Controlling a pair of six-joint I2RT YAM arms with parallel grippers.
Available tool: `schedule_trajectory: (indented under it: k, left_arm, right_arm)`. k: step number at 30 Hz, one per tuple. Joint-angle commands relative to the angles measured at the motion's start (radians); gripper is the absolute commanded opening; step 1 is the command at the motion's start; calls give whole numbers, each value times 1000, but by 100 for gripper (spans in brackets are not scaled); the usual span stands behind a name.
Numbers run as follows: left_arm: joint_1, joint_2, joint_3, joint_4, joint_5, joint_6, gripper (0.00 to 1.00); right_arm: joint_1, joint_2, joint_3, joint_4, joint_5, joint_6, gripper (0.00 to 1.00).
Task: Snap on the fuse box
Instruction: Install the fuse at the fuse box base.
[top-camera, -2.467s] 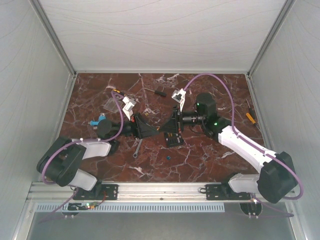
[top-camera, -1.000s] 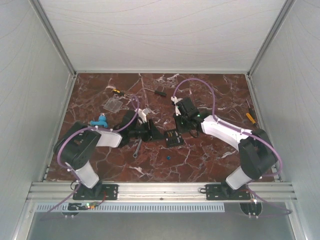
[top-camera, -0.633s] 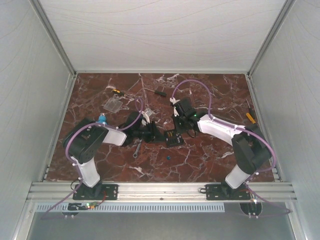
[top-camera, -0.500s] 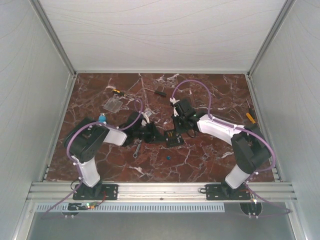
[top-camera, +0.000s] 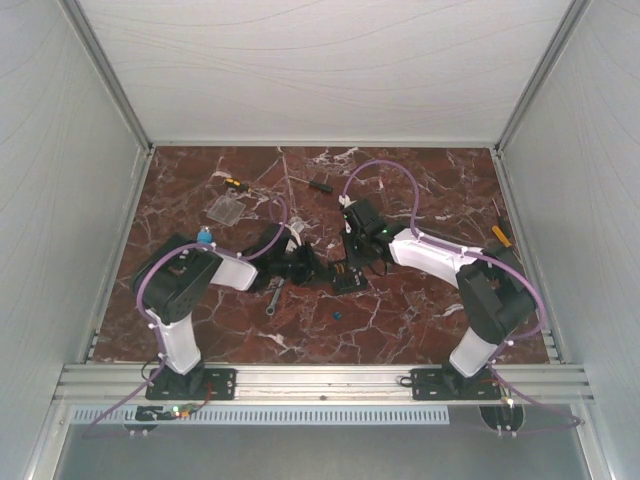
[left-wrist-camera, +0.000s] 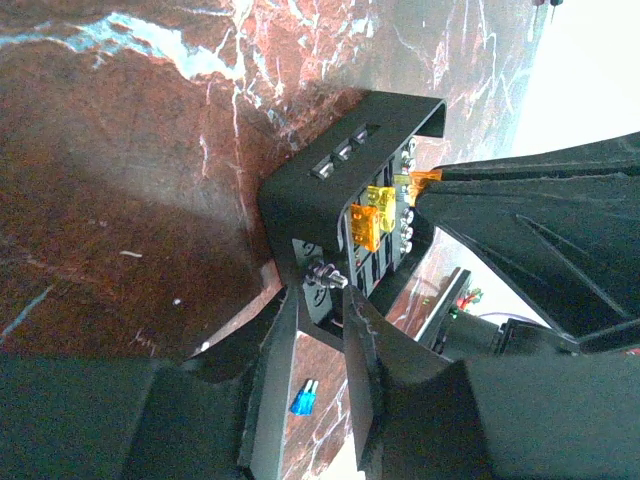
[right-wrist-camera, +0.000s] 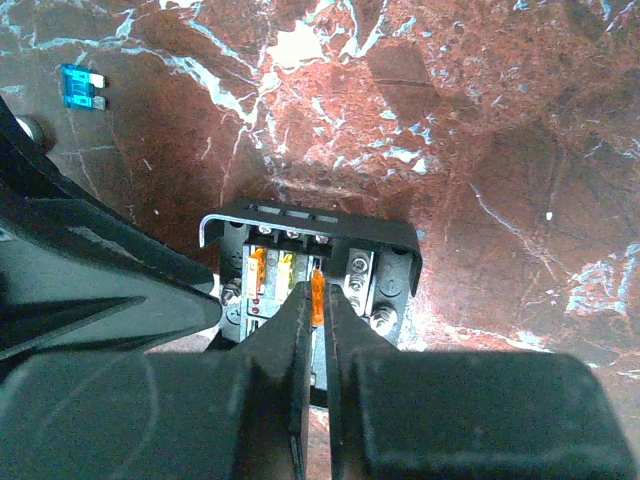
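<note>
The fuse box (left-wrist-camera: 320, 185), probably light and stiff, sits on the tabletop (left-wrist-camera: 120, 150) with its end wall just beside the narrowed left jaws, directly below the right jaws, which are closed on an orange fuse (right-wrist-camera: 318, 290).

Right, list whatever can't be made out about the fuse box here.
- Top external: the fuse box is largely in view between the left gripper and right gripper; its fuses are too small to count.
- Right wrist: the right gripper hides the box's near half; whether the orange fuse between its tips is pinched or just seated is unclear.
- Left wrist: the right gripper blocks the box's far side.
</note>
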Motion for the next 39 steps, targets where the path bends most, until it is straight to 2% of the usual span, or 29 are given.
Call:
schedule_trajectory:
  k: [1, 14, 28, 39]
  left_arm:
    - [-10, 21, 42, 19, -28, -26, 27]
    - [-14, 43, 24, 39, -71, -77, 30]
    - [-32, 36, 5, -32, -132, -131, 26]
    - [-31, 36, -6, -19, -129, -151, 25]
  right_arm:
    - [11, 6, 30, 22, 41, 32, 0]
    - [17, 24, 34, 23, 47, 56, 0]
    - [39, 44, 56, 0, 130, 132, 0]
    - [46, 27, 49, -14, 151, 73, 0]
